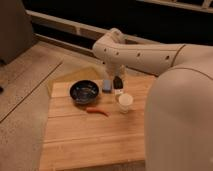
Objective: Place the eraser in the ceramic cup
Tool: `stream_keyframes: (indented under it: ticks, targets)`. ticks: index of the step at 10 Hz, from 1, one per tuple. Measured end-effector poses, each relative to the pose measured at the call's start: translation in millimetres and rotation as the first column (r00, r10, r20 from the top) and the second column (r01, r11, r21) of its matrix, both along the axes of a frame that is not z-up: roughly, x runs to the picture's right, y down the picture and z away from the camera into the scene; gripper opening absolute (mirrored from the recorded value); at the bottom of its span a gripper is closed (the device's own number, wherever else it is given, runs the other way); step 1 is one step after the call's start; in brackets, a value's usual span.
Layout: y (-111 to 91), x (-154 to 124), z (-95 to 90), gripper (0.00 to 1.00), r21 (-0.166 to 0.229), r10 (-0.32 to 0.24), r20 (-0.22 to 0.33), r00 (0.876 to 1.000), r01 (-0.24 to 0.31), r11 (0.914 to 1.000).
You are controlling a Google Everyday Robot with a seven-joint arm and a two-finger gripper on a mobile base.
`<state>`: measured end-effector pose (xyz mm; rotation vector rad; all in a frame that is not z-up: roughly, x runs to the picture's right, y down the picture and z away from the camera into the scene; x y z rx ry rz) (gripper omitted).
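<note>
My gripper (118, 86) points down from the white arm, just behind and slightly left of the ceramic cup (125, 102). It is shut on nothing, its dark narrow fingers closed at its tip, above the board. The cup is small, white and upright on the wooden board, and its inside shows nothing dark. The fingers' lower end is just above the cup's rim and a little to its left.
A blue-grey block (107, 86) lies just left of the gripper. A dark glossy bowl (84, 92) stands further left. A red chili (96, 111) lies in front of the bowl. All rest on a wooden board (85, 142). My white body fills the right side.
</note>
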<state>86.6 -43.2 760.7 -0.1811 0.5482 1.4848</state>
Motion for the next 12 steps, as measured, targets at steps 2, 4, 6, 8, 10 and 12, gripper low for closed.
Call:
stream_keyframes:
  ticks: [2,4,6,8,10,12]
  targets:
    - [4,13,1.1,0.0,-0.003,0.026,-0.023,0.999,-0.026,0.9996]
    - [11,18,5.0,0.0,-0.009,0.052,-0.033,0.998,-0.053,0.9986]
    - [24,21,15.5,0.0,-0.033,0.096,-0.024,0.995,-0.097,0.9948]
    - [37,24,26.2,0.0,-0.068,0.13,-0.019,0.991,-0.131,0.989]
    - [52,36,36.3,0.0,-0.12,0.151,-0.043,0.988,-0.155,0.9807]
    - [57,48,44.3,0.0,-0.153,0.158,-0.071,0.985,-0.167,0.974]
